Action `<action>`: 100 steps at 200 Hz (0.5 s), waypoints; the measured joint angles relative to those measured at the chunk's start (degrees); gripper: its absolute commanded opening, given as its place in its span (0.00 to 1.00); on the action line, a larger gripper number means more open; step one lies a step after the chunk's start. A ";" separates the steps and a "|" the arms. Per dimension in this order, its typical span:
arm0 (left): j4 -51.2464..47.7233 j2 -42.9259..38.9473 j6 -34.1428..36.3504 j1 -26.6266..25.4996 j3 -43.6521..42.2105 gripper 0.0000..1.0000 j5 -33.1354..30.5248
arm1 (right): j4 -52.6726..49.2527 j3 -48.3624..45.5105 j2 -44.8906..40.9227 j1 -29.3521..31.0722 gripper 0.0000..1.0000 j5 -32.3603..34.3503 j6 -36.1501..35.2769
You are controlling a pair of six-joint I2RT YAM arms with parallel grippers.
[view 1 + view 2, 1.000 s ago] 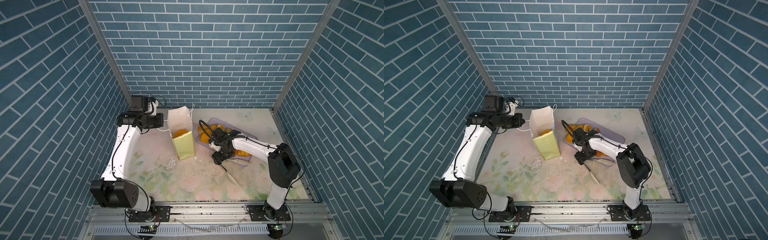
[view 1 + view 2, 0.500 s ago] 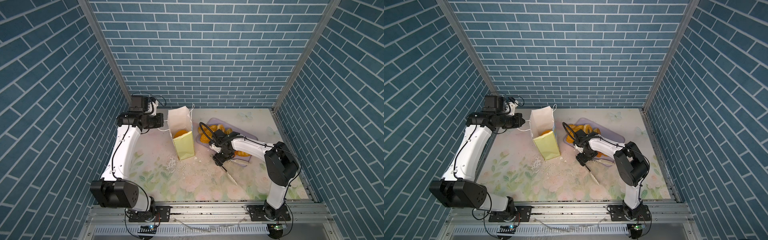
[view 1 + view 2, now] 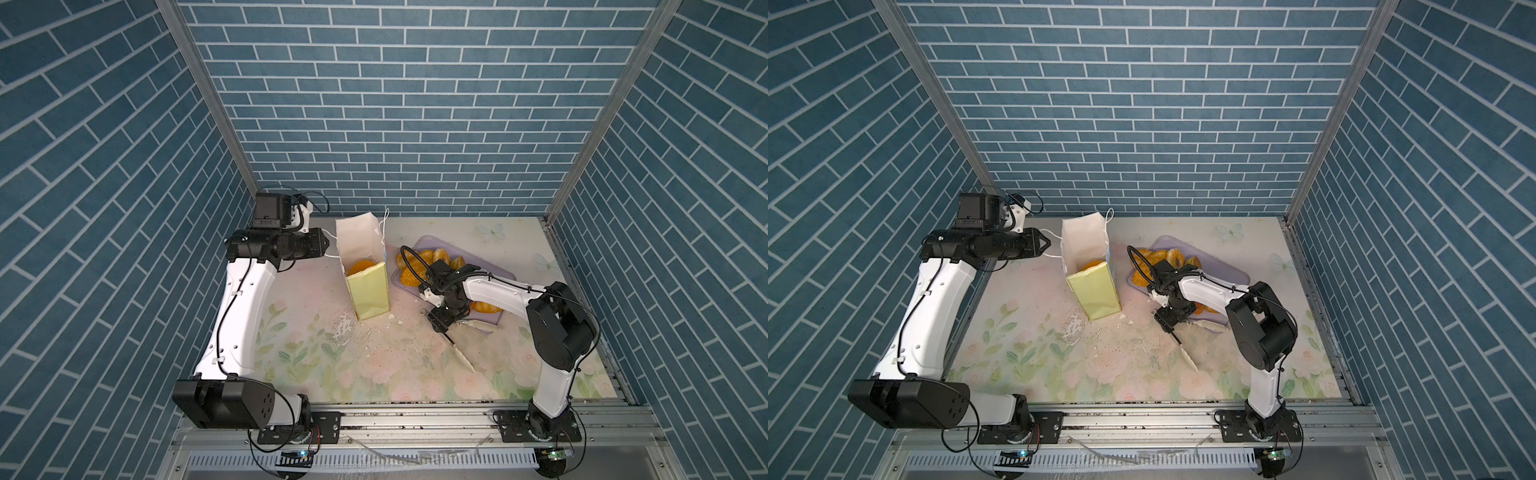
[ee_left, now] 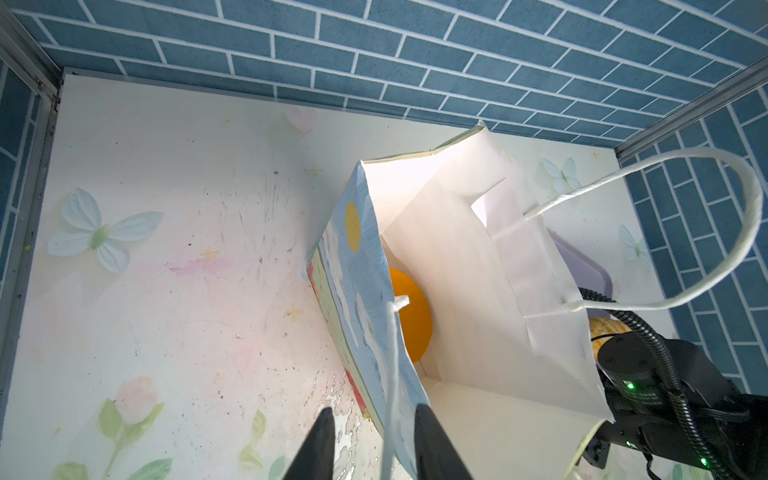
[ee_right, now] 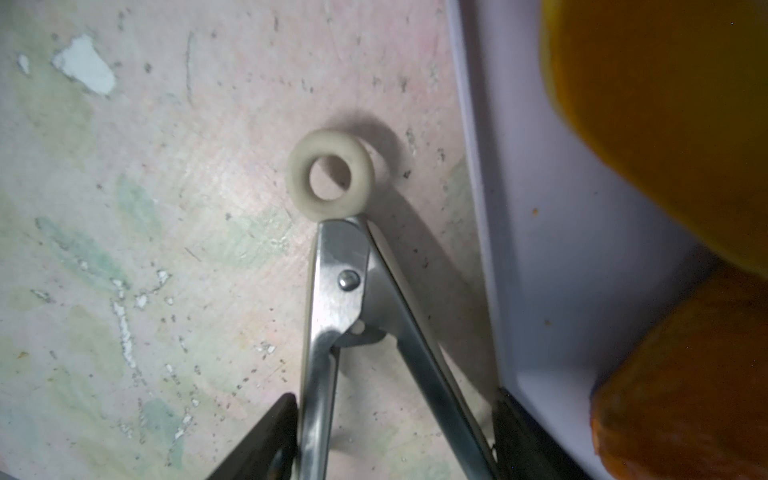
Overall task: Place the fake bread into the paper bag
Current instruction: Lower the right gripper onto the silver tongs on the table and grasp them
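Floral tabletop point(image 3: 316, 374): right claw point(image 5: 395, 428) straddles metal tongs point(image 5: 345, 266) beside lavender tray point(image 5: 540, 249).

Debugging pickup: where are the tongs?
In both top views, right of centre: tongs on the table beside the lavender tray's near edge, straddled by the right hand.

paper bag point(image 4: 457, 291) open; fake bread point(image 4: 409, 320) inside; cord handle point(image 4: 392, 353) runs through left tool point(image 4: 374, 415), jaws apart
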 measured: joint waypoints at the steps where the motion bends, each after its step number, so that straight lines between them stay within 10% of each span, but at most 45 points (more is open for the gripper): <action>1: 0.00 0.00 0.00 0.00 -0.02 0.38 0.00 | 0.00 0.00 0.00 0.00 0.73 0.00 0.00; 100: -0.55 -0.83 0.26 0.00 -0.26 0.51 -0.22 | -3.26 0.02 -0.02 0.00 0.80 0.72 -4.37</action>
